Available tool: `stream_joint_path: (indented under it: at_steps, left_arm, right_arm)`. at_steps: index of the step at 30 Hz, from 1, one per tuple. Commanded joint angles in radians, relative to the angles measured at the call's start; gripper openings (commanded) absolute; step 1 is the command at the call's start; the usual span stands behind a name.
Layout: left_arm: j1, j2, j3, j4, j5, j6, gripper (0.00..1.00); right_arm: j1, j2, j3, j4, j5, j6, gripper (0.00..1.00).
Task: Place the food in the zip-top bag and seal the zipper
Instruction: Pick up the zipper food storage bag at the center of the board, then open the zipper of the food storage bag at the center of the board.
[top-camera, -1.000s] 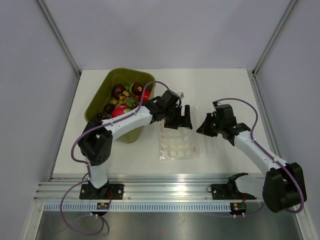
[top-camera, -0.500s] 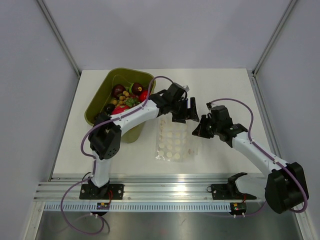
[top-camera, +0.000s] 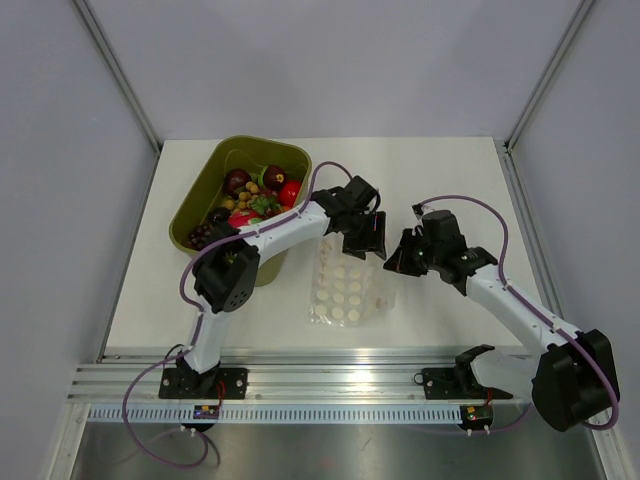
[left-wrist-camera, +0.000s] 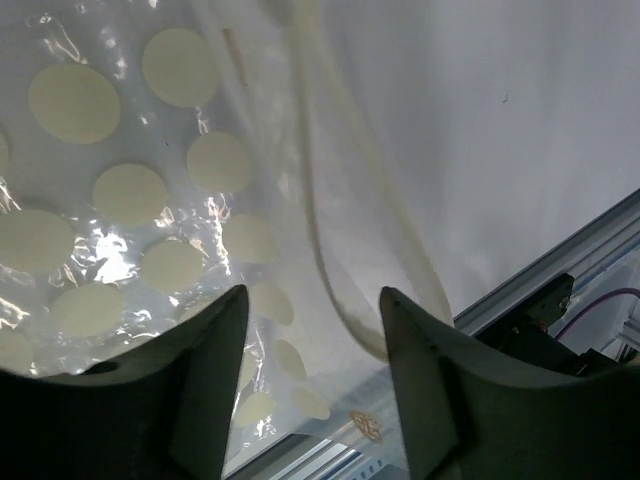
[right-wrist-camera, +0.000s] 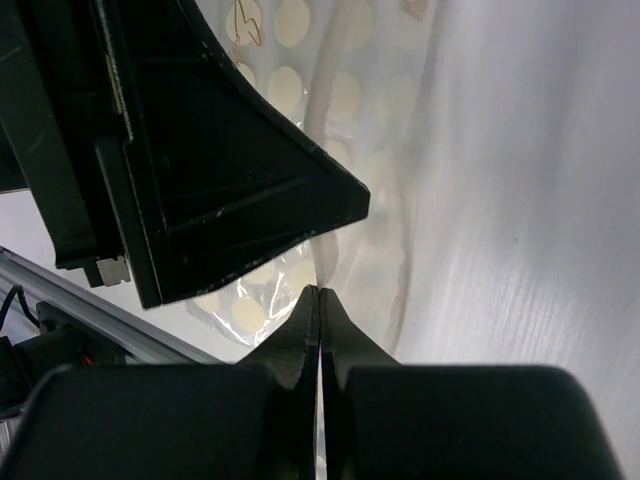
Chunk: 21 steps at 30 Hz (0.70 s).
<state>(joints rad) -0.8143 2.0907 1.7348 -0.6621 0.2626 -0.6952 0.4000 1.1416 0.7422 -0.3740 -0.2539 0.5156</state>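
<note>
Soft, slippery zip-top bag (top-camera: 345, 290): best grabbed at zipper (left-wrist-camera: 318, 240) edge; pinched there by right pincer (right-wrist-camera: 318, 292), with left pincer (left-wrist-camera: 310, 300) spread apart above

White matte worktop (top-camera: 450, 180), walled on the left, far and right sides, aluminium rail (top-camera: 330, 365) along its near edge. Two things lie directly on it. Olive-green rectangular plastic tub (top-camera: 203, 190) sits at the far left, tilted diagonally. Clear crinkly plastic zip-top bag with pale round dots (top-camera: 345, 290) lies near centre, just right of the tub's near corner, apart from it. The bag's near part rests flat; its far right edge is lifted off the surface. The worktop's right half is bare white.
</note>
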Motion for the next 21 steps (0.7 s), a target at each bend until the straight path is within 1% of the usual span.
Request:
stream_joint_path:
  at_steps: [1,2,3,4,5,6,7,9,12,13,17,19,21]
  left_arm:
    - [-0.006,0.005,0.029,-0.005,-0.002,0.034,0.53]
    - [-0.006,0.003,0.029,-0.005,0.000,0.043,0.47]
    - [-0.006,0.000,0.029,-0.005,0.007,0.049,0.29]
    - [-0.005,-0.004,0.028,-0.004,0.012,0.056,0.17]
    - [-0.003,-0.009,0.028,-0.004,0.015,0.072,0.04]
    - [-0.002,-0.026,0.025,-0.008,0.017,0.079,0.00]
    - [0.006,-0.037,0.000,-0.002,0.020,0.085,0.00]
    - [0.013,-0.073,-0.036,0.030,0.035,0.103,0.00]
    - [0.027,-0.130,-0.098,0.050,0.046,0.112,0.00]
    - [0.033,-0.148,-0.107,0.061,0.049,0.112,0.00]
    - [0.037,-0.169,-0.136,0.071,0.064,0.108,0.00]
    - [0.037,-0.176,-0.144,0.084,0.070,0.102,0.00]
    - [0.037,-0.182,-0.150,0.088,0.075,0.092,0.00]
  right_arm:
    - [0.011,-0.025,0.052,-0.002,0.001,-0.015,0.00]
    - [0.011,-0.025,0.055,-0.003,0.001,-0.014,0.00]
    - [0.011,-0.026,0.060,-0.008,0.002,-0.014,0.00]
    - [0.011,-0.026,0.063,-0.025,0.024,-0.011,0.07]
    - [0.013,-0.028,0.080,-0.040,0.036,-0.012,0.22]
    - [0.011,-0.034,0.089,-0.069,0.072,-0.015,0.51]
    - [0.011,-0.042,0.098,-0.084,0.094,-0.015,0.61]
    - [0.013,-0.065,0.120,-0.114,0.146,-0.011,0.75]
    - [0.010,-0.063,0.151,-0.132,0.166,-0.002,0.75]
    - [0.011,-0.059,0.154,-0.129,0.166,0.003,0.74]
    - [0.013,0.015,0.157,-0.123,0.127,0.006,0.70]
    - [0.013,0.029,0.154,-0.106,0.087,0.006,0.70]
    - [0.031,0.027,0.149,-0.100,0.079,0.003,0.70]
